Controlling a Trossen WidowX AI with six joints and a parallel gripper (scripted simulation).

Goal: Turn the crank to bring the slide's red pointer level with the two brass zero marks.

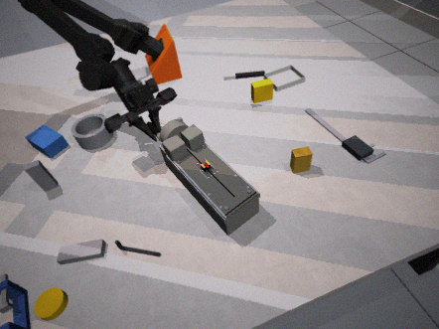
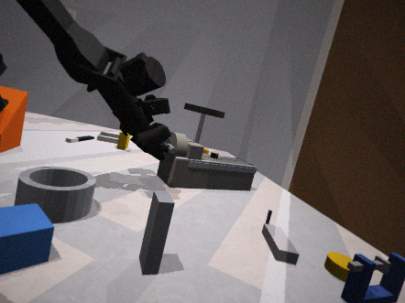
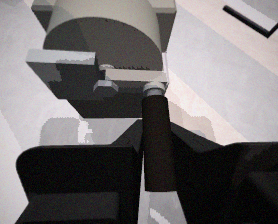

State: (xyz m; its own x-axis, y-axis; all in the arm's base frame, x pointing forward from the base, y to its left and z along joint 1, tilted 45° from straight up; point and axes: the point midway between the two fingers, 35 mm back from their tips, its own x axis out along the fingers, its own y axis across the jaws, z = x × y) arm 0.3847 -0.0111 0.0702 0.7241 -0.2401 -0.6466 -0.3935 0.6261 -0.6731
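The grey machine (image 1: 186, 182) (image 2: 215, 177) stands on the table with a slot along its top. The small red pointer (image 1: 207, 166) (image 2: 214, 155) is at the slot, close to the brass marks (image 1: 203, 165) (image 2: 206, 151); exact levelness is too small to tell. At the machine's near end in the wrist view are a round drum (image 3: 105, 40) and a pale crank arm (image 3: 132, 75). The dark crank handle (image 3: 157, 115) sticks out from the arm's right end. My gripper (image 3: 150, 124) (image 1: 158, 135) (image 2: 166, 154) is shut on this handle, one finger on each side. The pointer is outside the wrist view.
A grey ring (image 1: 91, 131) (image 2: 55, 194) and a blue block (image 1: 47, 141) (image 2: 23, 235) lie beside the arm. An orange wedge (image 1: 166, 59) stands behind it. Yellow blocks (image 1: 261, 91) (image 1: 301, 160) and a dark-headed tool (image 1: 358, 147) lie across from the machine.
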